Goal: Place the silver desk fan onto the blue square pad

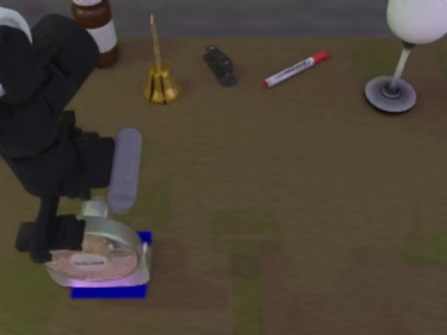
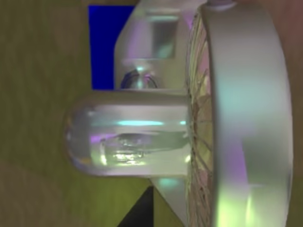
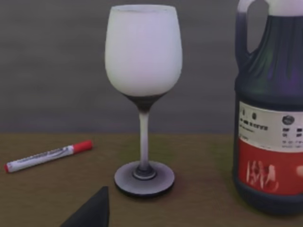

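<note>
Fan (image 1: 98, 259) of silver rests on the blue square pad (image 1: 108, 292); left tool's (image 1: 66, 234) grip cannot be told.

The counter (image 1: 314, 188) is a mottled brown and olive-green surface. Along its upper edge stand a brown bottle (image 1: 98, 28) at the upper left, a golden bell (image 1: 160, 84), a small dark object (image 1: 219, 65), a red-capped marker (image 1: 295, 69) lying flat, and a white wine glass (image 1: 401, 59) at the upper right. At the lower left the blue square pad (image 1: 133, 292) lies flat, with the silver desk fan (image 1: 98, 255) on it.
</note>
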Tool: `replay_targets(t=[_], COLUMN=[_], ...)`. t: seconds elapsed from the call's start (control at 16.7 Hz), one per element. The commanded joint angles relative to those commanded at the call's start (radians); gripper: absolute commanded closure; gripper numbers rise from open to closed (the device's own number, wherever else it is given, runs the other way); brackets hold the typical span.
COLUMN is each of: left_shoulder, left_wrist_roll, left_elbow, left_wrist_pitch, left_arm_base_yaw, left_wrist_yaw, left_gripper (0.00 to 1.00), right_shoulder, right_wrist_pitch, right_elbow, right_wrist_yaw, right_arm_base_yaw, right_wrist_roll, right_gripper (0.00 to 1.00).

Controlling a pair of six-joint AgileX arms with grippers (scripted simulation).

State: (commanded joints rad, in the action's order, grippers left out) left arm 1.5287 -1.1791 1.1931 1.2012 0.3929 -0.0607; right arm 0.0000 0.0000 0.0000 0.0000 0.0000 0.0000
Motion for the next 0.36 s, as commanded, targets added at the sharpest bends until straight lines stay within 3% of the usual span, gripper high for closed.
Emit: replay_targets(t=[0.36], left_shoulder=[0.0], left_wrist_roll=[0.0], left_elbow=[0.0], left_wrist_pitch=[0.0], left_arm_base_yaw=[0.0], left_wrist_yaw=[0.0], left_gripper=[0.0], right_shoulder=[0.0], right_wrist_pitch=[0.0], right_elbow=[0.0], right_wrist_yaw=[0.0], right_arm_base_yaw=[0.0], right_wrist_roll=[0.0], right_gripper=[0.0])
